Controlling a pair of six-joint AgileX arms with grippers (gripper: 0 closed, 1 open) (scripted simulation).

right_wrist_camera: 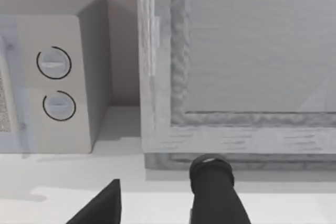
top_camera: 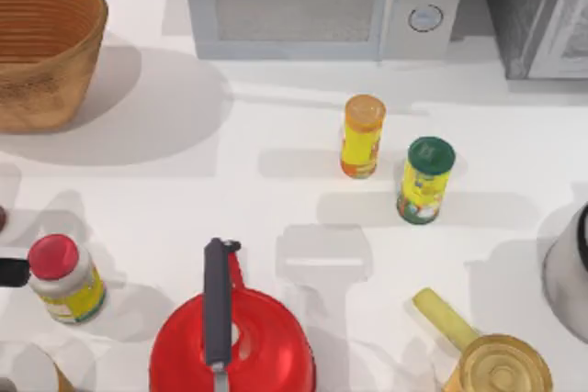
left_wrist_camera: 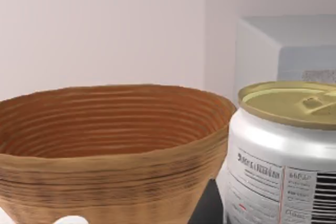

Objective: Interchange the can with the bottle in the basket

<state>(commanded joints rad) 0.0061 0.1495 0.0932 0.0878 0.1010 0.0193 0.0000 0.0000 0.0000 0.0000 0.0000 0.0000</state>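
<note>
Can, small, white and cylindrical with a pale tan top, was clasped in the left gripper, level with the rim of the large round woven wicker basket and just beside it. The right gripper, fingers spread, faced a grey microwave.

A white table stands by a pale pink wall, with a microwave and maybe a second grey oven at the back.
</note>
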